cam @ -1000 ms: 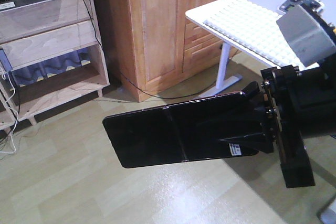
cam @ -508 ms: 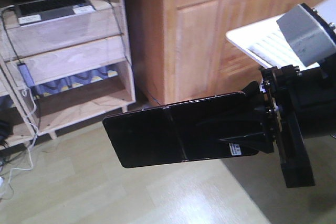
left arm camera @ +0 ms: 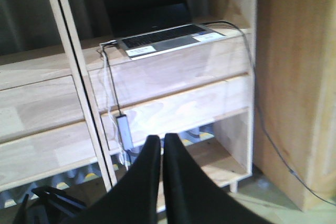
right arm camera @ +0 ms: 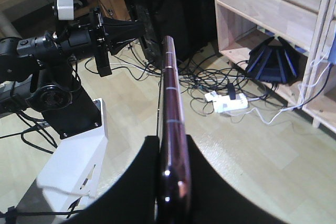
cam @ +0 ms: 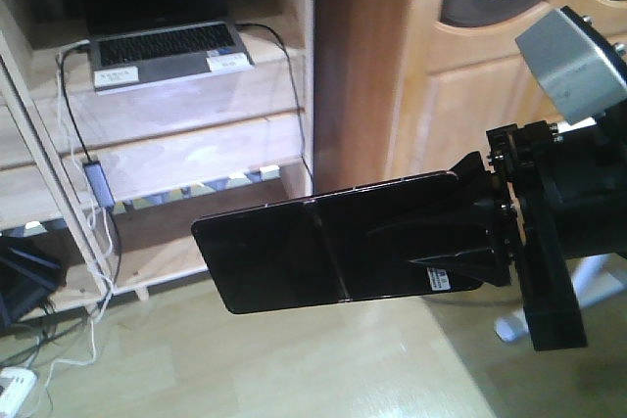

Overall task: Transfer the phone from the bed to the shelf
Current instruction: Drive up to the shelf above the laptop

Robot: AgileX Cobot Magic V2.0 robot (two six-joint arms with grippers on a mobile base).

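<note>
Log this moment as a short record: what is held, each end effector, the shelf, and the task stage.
held item: phone, gripped at one end, sticking out above the floor
right end effector: shut on the phone
left end effector: shut, empty, pointing toward the shelf
shelf contents: open laptop on an upper board
bed: not in view
task stage: phone lifted, not yet on the shelf

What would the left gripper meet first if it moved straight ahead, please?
Most likely the shelf: the shut left gripper points at its lower front board, just right of the hanging cable adapter. Nothing shows in between, though depth is hard to judge.
</note>
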